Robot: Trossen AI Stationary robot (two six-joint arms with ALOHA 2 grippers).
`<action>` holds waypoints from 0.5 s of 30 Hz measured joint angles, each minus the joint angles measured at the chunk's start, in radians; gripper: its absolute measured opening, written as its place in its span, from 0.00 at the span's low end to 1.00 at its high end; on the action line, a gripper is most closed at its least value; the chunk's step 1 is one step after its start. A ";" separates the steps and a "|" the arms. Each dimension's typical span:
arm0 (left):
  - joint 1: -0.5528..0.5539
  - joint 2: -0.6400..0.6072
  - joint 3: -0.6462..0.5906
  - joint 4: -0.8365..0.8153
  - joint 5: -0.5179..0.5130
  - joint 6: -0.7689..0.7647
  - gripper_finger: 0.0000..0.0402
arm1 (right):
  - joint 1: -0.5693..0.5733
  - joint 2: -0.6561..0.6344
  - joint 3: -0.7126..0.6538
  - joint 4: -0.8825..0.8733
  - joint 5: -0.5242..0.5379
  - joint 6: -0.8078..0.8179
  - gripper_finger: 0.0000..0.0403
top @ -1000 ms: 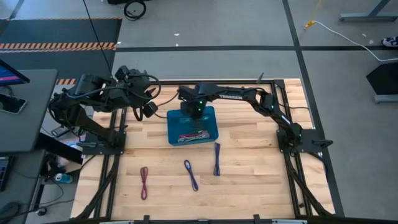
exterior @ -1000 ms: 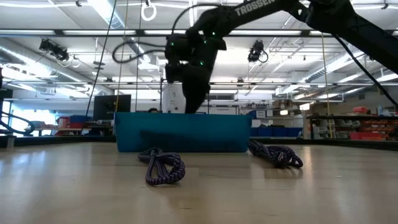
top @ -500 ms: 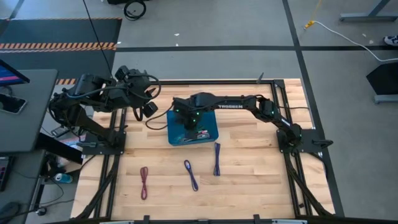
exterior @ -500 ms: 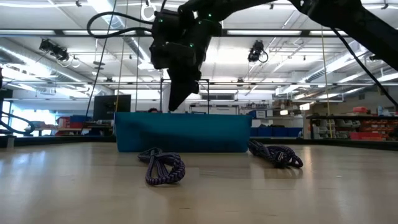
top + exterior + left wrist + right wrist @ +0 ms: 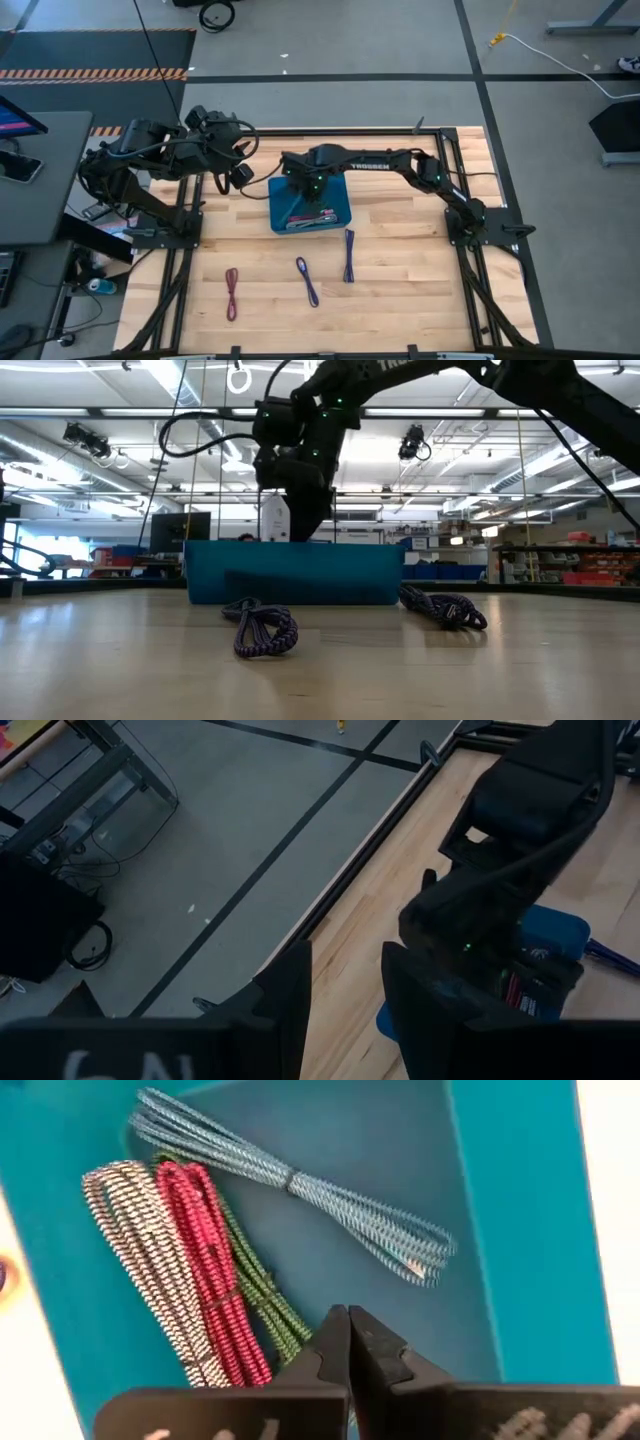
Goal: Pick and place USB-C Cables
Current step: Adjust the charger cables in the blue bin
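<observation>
Right pincer (image 5: pixel 347 1342) lowered over braided cables (image 5: pixel 215 1320).

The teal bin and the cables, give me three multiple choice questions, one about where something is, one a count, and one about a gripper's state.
1. Where is the right gripper?
A. Over the teal bin
B. Over the maroon cable
C. Off the table

2. How many cables lie on the wooden table outside the bin?
A. One
B. Three
C. Six

3. How are the right gripper's fingers?
A. Wide open
B. Shut with nothing between them
C. Shut on the red cable

Answers: 1 A, the high view shows the right arm reaching over the bin. 2 B, the maroon cable, a purple cable and a blue-purple cable lie in front of the bin. 3 B, the right wrist view shows the fingers pressed together above the cables.
</observation>
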 joint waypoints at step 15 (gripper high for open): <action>0.000 0.000 0.000 0.001 0.000 -0.034 0.32 | -0.006 0.000 0.000 0.096 -0.075 -0.262 0.36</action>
